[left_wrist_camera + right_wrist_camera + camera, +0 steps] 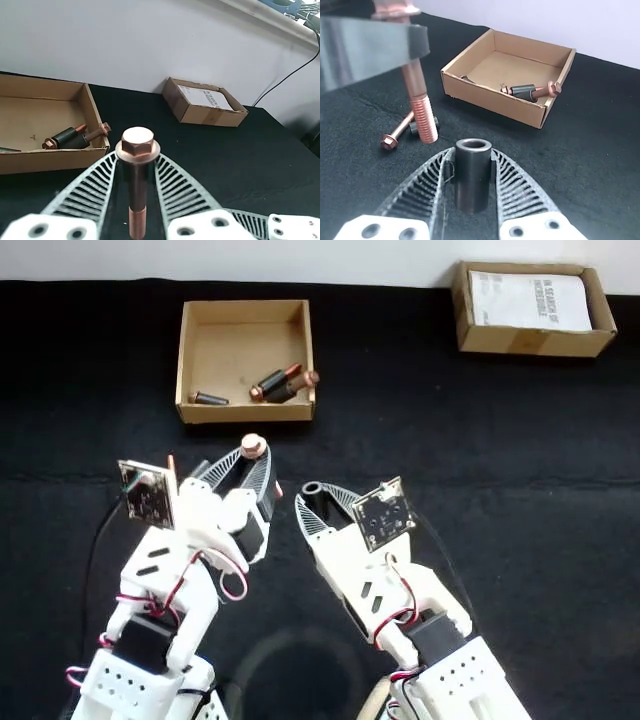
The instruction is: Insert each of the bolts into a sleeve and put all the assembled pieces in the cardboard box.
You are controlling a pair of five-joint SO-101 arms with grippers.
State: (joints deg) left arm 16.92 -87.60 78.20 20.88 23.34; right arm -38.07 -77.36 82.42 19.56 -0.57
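Box of cardboard (230, 345) stands at the far side of the table (500, 540), and I see assembled pieces (283, 383) lying inside. My left gripper (137, 167) is closed on a bolt (137, 145), head up; my right gripper (473, 162) is closed on a sleeve (473, 182), near the bolt's thread.

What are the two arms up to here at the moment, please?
The left gripper holds a copper bolt, and the right gripper holds a dark sleeve upright; the bolt is not yet in the sleeve. Assembled pieces already lie in the cardboard box, and another bolt lies on the table.
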